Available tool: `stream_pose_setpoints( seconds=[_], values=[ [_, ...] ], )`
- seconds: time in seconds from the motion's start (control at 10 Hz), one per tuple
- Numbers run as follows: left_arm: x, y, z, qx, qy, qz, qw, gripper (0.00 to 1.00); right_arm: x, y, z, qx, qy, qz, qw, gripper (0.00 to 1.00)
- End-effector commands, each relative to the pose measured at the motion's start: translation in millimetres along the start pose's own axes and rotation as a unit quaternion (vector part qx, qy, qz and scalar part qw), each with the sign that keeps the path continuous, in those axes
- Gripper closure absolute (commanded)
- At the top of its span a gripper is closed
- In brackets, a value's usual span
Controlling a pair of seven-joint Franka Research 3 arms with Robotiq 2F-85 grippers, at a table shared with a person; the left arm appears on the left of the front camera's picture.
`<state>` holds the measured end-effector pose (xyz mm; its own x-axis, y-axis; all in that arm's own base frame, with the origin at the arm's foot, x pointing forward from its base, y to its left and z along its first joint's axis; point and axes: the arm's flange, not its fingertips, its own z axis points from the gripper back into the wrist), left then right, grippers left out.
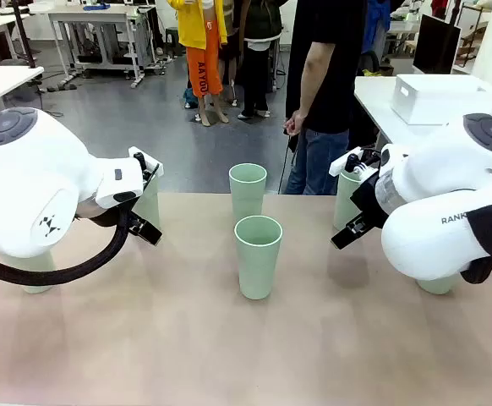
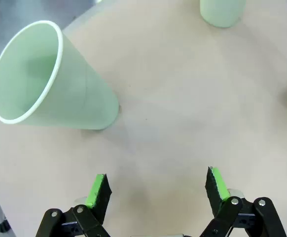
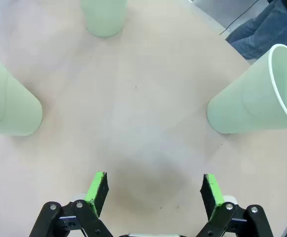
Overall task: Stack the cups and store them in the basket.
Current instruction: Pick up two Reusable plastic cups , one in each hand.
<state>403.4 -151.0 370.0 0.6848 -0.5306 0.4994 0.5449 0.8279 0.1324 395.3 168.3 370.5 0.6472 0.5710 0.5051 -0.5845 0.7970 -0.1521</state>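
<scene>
Left gripper, bottom of left wrist frame: fingers wide, empty; flank cup upright, mouth up, lies upper left of pads, not between them. Right gripper: wide, empty; right-edge cup upright, off-axis. Front frame: centre cup, second cup just behind; other cups part-hidden by left arm, right arm. Basket upper right, on separate table, well apart from cups, interior hidden

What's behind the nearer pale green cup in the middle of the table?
Another tall pale mint-green plastic tumbler stands behind it; the rim of the nearer tumbler covers its foot.
</scene>
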Motion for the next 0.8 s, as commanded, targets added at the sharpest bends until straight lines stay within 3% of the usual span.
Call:
stream_pose_setpoints(
  seconds=[0.0,0.7],
  values=[
    [0.0,0.0,0.1,0.000,0.000,0.000,1.000,0.00,0.0,0.0,0.0,0.000,0.000,0.000,1.000,0.00],
    [0.0,0.0,0.1,0.000,0.000,0.000,1.000,0.00,0.0,0.0,0.0,0.000,0.000,0.000,1.000,0.00]
  ],
)
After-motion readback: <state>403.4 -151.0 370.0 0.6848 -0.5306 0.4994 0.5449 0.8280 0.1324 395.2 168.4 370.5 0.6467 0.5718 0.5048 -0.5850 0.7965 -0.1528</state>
